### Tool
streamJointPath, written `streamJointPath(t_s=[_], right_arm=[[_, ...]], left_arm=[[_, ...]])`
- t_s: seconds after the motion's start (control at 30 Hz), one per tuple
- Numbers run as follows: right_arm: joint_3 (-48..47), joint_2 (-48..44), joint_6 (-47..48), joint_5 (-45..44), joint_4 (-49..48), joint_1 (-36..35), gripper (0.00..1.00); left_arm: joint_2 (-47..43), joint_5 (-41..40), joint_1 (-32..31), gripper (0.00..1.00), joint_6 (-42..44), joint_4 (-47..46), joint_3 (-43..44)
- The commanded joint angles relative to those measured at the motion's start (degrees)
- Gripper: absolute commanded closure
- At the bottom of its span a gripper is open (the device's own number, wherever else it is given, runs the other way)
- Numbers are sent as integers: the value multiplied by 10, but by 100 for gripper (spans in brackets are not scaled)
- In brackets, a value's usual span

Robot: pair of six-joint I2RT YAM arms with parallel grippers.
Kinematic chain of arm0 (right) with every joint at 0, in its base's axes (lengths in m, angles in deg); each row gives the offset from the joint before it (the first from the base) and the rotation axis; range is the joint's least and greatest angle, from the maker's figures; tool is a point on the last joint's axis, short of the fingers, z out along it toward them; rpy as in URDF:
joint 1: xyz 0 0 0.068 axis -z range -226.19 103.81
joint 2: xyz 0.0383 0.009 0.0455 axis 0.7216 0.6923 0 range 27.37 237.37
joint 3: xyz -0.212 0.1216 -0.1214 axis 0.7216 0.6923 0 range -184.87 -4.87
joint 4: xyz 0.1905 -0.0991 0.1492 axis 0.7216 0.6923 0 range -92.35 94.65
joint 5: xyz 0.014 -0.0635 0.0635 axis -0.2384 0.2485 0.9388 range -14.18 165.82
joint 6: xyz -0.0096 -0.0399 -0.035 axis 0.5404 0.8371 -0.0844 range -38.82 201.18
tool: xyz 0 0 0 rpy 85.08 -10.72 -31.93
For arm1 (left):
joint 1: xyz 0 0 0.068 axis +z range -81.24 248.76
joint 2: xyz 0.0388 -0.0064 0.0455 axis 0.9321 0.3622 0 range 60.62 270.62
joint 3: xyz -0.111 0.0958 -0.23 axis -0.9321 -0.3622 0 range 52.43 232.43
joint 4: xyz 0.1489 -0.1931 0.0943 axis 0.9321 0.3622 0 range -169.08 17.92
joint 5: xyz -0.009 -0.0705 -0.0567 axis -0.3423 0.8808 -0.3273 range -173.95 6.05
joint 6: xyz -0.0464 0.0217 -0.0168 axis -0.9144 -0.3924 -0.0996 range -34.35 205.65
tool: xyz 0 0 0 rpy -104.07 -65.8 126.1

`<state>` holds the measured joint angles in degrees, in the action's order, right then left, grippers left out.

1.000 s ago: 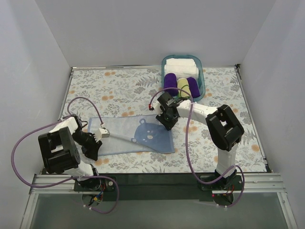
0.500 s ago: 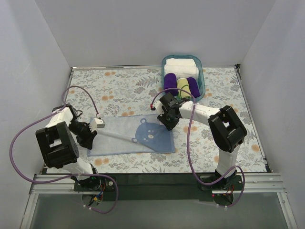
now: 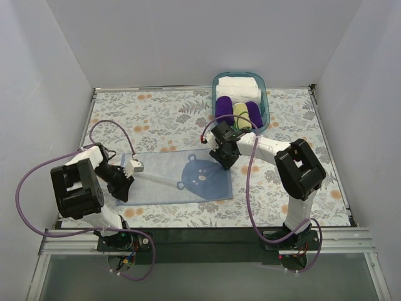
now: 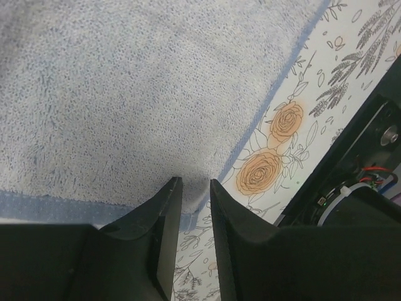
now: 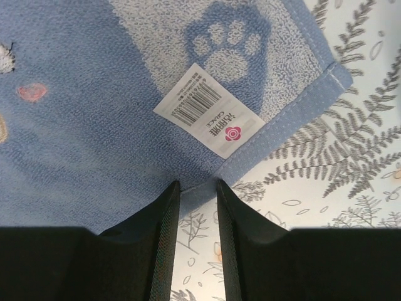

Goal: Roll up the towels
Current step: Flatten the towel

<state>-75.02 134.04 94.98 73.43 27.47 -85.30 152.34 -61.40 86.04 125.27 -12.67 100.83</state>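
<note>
Now my left gripper (image 4: 194, 183) is part open and rests on a corner of the blue towel (image 3: 160, 187) on its left side. My right gripper (image 5: 198, 185) is part open too. It rests on the hem at the towel's upper right corner, just below a white label (image 5: 210, 119). The towel lies flat on the flowery table (image 3: 156, 119), low in the middle of the top view. At the upper right, the yellow towel (image 3: 240, 113) sits rolled in a basket (image 3: 213, 91) between purple rolls (image 3: 223, 108).
</note>
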Motion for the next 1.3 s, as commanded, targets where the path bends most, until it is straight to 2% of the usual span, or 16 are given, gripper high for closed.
streamJointPath(t_s=[0.0,0.17,0.33,0.43,0.47,0.53,0.57,0.6,0.67,0.77,0.83,1.03,1.27], right_arm=[[-10,43,11,-64,16,18,69],[-39,75,11,-83,4,36,69],[-56,68,22,-86,1,45,68],[-60,40,28,-54,8,48,62],[-65,30,30,-34,17,48,55],[-69,-9,32,3,36,48,48],[-72,-24,34,59,44,48,46],[-69,-39,35,79,52,47,46],[-61,-78,38,129,63,47,51],[-35,-102,39,157,86,40,62],[-18,-106,44,168,102,26,64],[48,-84,43,143,89,-15,69],[69,-57,32,104,52,-21,76]], left_arm=[[11,-66,-1,76,-28,-107,-18],[43,-21,-1,76,-74,-110,48],[62,29,-2,73,-89,-92,88],[59,42,-3,71,-96,-88,106],[58,51,-3,71,-95,-73,114],[54,83,-2,69,-83,-48,123],[45,89,-2,68,-80,-38,125],[39,94,-2,68,-79,-26,128],[21,94,-3,68,-83,-23,128],[11,82,-3,69,-97,-20,127],[9,73,-1,71,-107,-24,120],[2,9,-1,80,-163,-93,97],[16,-49,-1,88,-163,-120,66]])
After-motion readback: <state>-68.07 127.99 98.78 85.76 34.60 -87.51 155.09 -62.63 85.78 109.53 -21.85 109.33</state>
